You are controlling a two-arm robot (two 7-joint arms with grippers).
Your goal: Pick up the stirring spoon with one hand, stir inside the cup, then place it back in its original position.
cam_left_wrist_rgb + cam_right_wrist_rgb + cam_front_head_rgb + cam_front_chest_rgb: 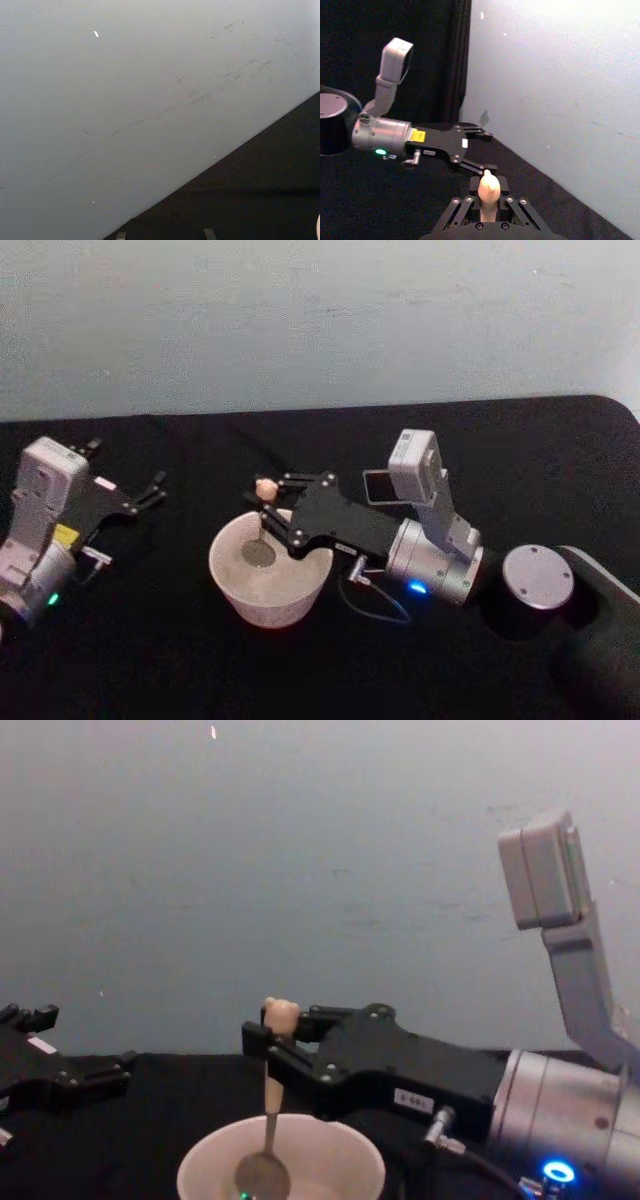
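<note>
Chest view gives the plainest look at the stirring spoon (271, 1105): a slim cream handle topped with a tiny rounded bear head, a thin neck below it, and a small round shiny bowl at the bottom. It stands nearly upright with the bowl down inside the cup (200, 1165), a wide, round, off-white cup with a thin rim. I cannot tell whether the bowl touches the bottom. The cup sits around the middle of the black-covered table (500, 450), between the two arms. The right gripper (268, 1048) reaches in from the table's right side, just above the rim, its black fingers closed on the handle just under the bear head, which pokes out above them. In the right wrist view the bear head (488, 186) rises between the finger linkages. A small white label (411, 1099) on the gripper's black body carries print too small to read, and a blue light (557, 1172) glows on its silver wrist. The left gripper (128, 465) is over by the table's left edge, well apart from the cup, fingers spread wide with nothing between them. It wears a yellow sticker (417, 135) and a white tag (464, 143), neither legible, and a green light (380, 151).
</note>
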